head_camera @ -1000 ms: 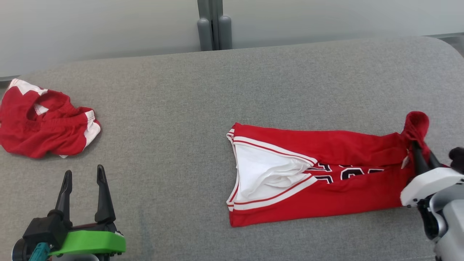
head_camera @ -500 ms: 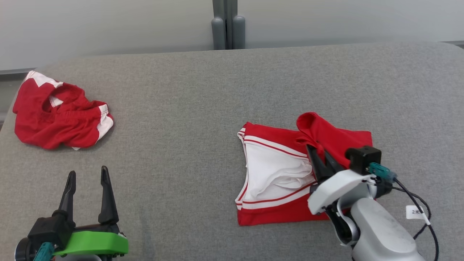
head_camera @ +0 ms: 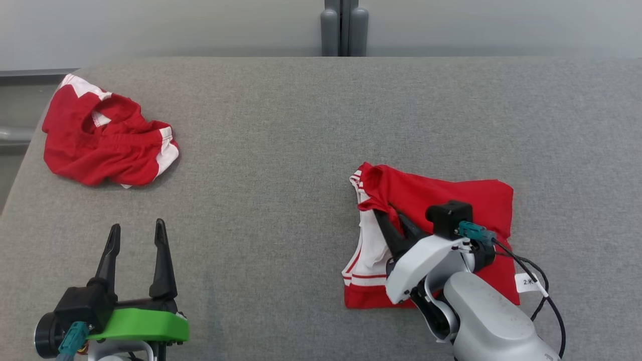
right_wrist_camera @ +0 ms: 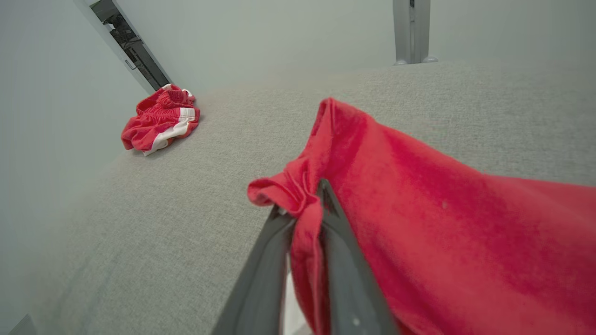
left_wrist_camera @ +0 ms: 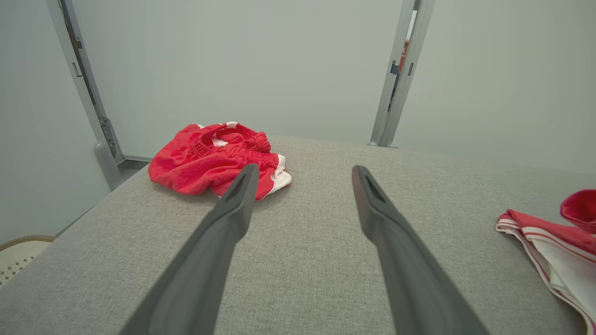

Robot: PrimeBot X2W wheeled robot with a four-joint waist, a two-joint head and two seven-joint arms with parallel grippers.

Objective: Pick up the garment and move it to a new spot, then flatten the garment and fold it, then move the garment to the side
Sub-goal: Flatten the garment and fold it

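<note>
Resting wide open and empty at the near left, the left gripper (head_camera: 137, 224) sits over bare cushion (head_camera: 276, 200). At the near right, the right gripper (head_camera: 388, 216) pinches a raised red fold of the jersey (head_camera: 451, 193), jaws almost closed, and the rest lies folded on the cushion under and beside its fingers. Crumpled shorts (head_camera: 108, 135) lie at the far left, well apart from both.

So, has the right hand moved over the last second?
Yes. Against the grey post, the right hand has swung to the robot's left, carrying the gripped jersey end over the rest of it.
</note>
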